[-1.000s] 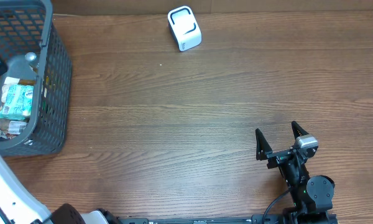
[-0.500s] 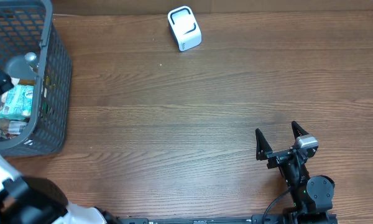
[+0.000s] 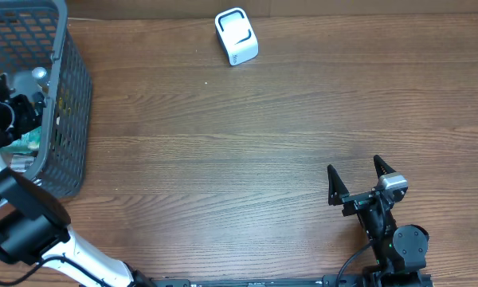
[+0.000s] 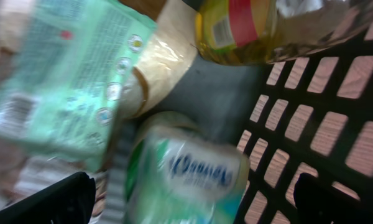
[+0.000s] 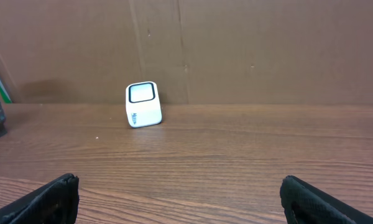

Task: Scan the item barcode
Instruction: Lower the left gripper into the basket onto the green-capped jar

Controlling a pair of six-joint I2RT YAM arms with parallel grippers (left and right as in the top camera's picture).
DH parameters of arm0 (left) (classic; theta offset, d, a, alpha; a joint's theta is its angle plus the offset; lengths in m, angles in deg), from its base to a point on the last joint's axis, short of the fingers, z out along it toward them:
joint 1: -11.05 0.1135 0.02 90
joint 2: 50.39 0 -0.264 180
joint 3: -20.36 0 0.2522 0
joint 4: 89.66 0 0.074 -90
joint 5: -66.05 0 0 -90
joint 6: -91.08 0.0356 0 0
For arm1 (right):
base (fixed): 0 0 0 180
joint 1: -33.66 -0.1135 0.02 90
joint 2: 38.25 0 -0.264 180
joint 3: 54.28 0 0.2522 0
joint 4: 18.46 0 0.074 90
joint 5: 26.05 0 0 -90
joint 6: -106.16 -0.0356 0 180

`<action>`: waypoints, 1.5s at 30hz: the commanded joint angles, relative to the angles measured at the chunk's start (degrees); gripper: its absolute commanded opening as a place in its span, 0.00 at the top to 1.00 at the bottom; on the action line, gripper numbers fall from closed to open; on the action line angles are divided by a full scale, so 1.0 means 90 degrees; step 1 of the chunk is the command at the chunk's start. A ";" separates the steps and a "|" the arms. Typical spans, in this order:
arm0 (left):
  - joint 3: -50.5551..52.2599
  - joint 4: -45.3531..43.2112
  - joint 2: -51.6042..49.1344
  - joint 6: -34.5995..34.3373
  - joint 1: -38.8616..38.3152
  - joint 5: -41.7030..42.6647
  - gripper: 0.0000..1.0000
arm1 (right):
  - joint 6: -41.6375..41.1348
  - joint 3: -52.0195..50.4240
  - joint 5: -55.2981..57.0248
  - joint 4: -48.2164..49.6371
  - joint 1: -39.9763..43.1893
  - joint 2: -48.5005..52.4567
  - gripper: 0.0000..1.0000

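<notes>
Several items lie in the grey basket [image 3: 70, 84] at the table's left edge. My left gripper [image 3: 17, 113] hangs inside it, open. In the left wrist view, my left gripper [image 4: 193, 208] straddles a blurred green-and-white round container [image 4: 186, 171] without closing on it. A mint-green packet [image 4: 62, 81] with a barcode lies to its left. A yellow bottle [image 4: 248, 28] lies beyond it. The white scanner [image 3: 237, 36] stands at the far edge of the table, and it shows again as the scanner [image 5: 142, 104] in the right wrist view. My right gripper [image 3: 357, 179] rests open and empty near the front right.
The basket wall [image 4: 336, 93] rises close beside my left gripper's right finger. Bare wooden table [image 3: 223, 159] stretches between basket, scanner and right arm. A brown cardboard wall [image 5: 236, 50] stands behind the scanner.
My left arm has swung in over the basket and dropped among the items, now covering the green packet from above. The right arm has not moved.
</notes>
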 commanded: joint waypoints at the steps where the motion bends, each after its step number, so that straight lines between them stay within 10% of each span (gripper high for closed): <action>1: 0.0022 0.0017 -0.0330 0.0226 -0.0126 -0.0121 0.00 | 0.0010 -0.0068 0.0056 0.0019 0.0029 -0.0051 0.00; 45: 0.0267 -0.0078 -0.0746 -0.0447 -0.0255 -0.0794 0.03 | 0.0010 -0.0068 0.0056 0.0019 0.0029 -0.0051 0.00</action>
